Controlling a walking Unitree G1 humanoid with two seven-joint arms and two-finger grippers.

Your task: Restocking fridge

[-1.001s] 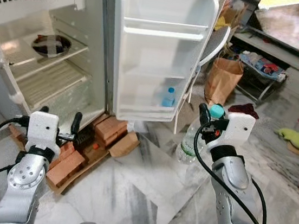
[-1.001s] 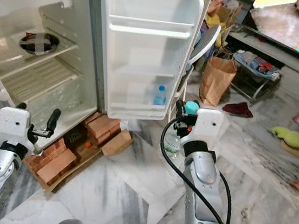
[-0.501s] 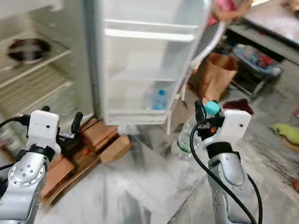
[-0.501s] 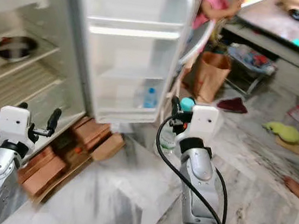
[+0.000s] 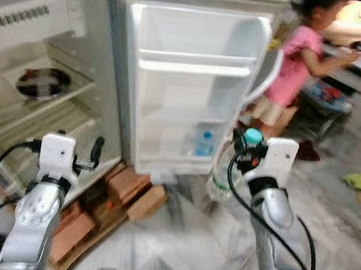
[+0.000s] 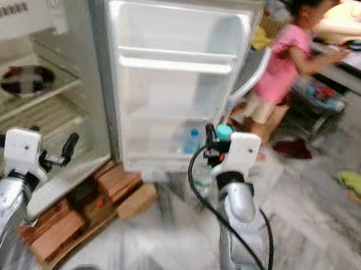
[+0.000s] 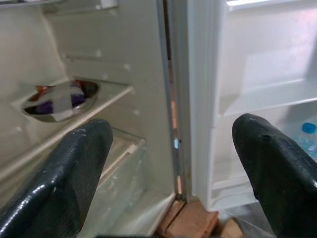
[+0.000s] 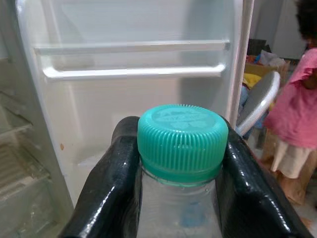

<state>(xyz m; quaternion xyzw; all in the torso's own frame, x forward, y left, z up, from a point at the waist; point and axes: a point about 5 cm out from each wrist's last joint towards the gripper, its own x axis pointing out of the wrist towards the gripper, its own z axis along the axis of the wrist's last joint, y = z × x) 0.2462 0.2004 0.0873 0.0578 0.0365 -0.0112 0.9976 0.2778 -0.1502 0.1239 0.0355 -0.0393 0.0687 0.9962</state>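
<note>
- We stand before an open fridge (image 5: 59,48), its door (image 5: 192,90) swung wide toward us.
- Our right pincer (image 5: 243,146) grips a clear water bottle (image 5: 223,176) just below its teal cap (image 8: 182,138), one black finger on each side of the neck, held in front of the door's lower part.
- The lowest door shelf (image 5: 181,158) holds one small bottle with a blue cap (image 5: 204,143); the door racks above it look bare.
- Inside the fridge, a round metal bowl (image 7: 62,99) sits on a smooth shelf (image 5: 46,102); its contents are a dark and pale blur we cannot identify.
- Our left pincer (image 7: 173,163) is spread wide with nothing between its fingers (image 7: 64,173), raised low by the fridge opening.
- Bricks (image 5: 125,184) lie stacked on the floor under the fridge's front edge.
- A person in a pink top (image 5: 295,63) stands beyond the door.
- Embossed lettering on the teal cap is too faint to read, and the head views are blurred.
</note>
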